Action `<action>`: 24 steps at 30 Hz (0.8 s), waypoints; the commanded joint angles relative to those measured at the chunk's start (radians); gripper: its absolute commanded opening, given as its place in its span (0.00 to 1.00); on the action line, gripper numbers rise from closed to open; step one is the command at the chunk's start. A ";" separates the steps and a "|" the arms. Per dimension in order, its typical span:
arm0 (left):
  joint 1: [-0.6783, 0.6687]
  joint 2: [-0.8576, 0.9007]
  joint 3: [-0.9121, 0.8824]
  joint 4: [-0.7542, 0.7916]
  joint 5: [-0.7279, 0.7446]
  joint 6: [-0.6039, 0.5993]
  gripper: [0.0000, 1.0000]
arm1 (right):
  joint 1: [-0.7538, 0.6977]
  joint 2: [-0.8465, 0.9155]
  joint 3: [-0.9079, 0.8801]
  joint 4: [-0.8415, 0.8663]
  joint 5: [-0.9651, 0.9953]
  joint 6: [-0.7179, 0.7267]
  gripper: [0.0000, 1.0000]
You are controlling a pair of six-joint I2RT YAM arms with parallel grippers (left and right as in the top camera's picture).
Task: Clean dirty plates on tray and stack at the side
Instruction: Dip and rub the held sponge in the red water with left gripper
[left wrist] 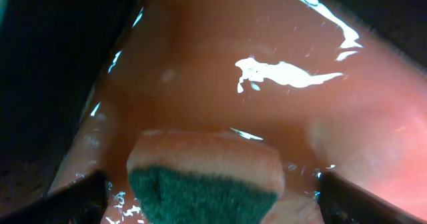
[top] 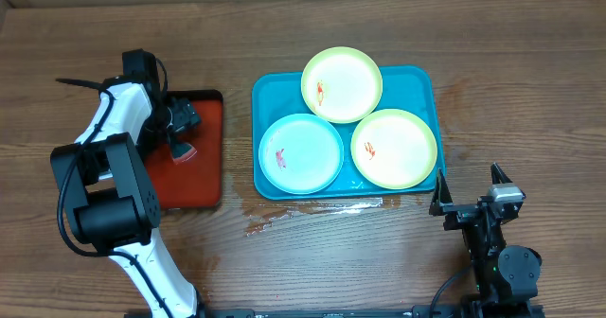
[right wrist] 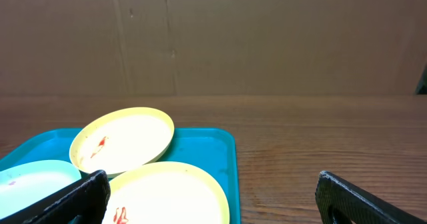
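Sponge (left wrist: 203, 184) between parted fingers of left gripper (left wrist: 212, 194), on red tray (left wrist: 280, 124), right gripper (right wrist: 212, 187) likewise parted, three smeared plates (top: 342, 83) on turquoise tray (top: 423, 83).

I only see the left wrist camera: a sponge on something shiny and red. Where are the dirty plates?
Observer: To the right of your red tray. Three plates lie on a blue tray.
Operator: Are they really dirty?
Observer: Yes. Each one has a small red smear on its pale middle.
Operator: What is the other arm doing?
Observer: The right arm sits by the near right corner of the blue tray, its jaws open and holding nothing.
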 commanded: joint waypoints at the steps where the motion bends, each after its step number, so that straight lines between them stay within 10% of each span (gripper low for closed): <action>1: -0.002 0.015 -0.010 0.018 -0.015 0.000 0.54 | -0.001 -0.008 -0.010 0.006 -0.005 -0.004 1.00; 6: -0.002 0.015 -0.010 0.031 -0.015 0.000 0.07 | -0.001 -0.008 -0.010 0.006 -0.005 -0.004 1.00; 8: -0.002 0.015 -0.010 0.031 -0.015 0.000 0.06 | -0.001 -0.008 -0.010 0.006 -0.005 -0.004 1.00; 9: -0.002 0.015 -0.010 0.030 -0.014 0.000 0.19 | -0.001 -0.008 -0.010 0.006 -0.005 -0.004 1.00; 11: -0.002 0.015 -0.010 0.020 -0.010 0.000 0.93 | -0.001 -0.008 -0.010 0.006 -0.005 -0.004 1.00; 12: -0.002 0.015 -0.010 0.011 -0.004 0.000 1.00 | -0.001 -0.008 -0.010 0.006 -0.005 -0.004 1.00; 19: -0.002 0.015 -0.010 -0.130 0.150 0.000 1.00 | -0.001 -0.008 -0.010 0.006 -0.005 -0.004 1.00; 24: -0.002 0.015 -0.010 -0.160 0.159 0.000 0.82 | -0.001 -0.008 -0.010 0.006 -0.005 -0.004 1.00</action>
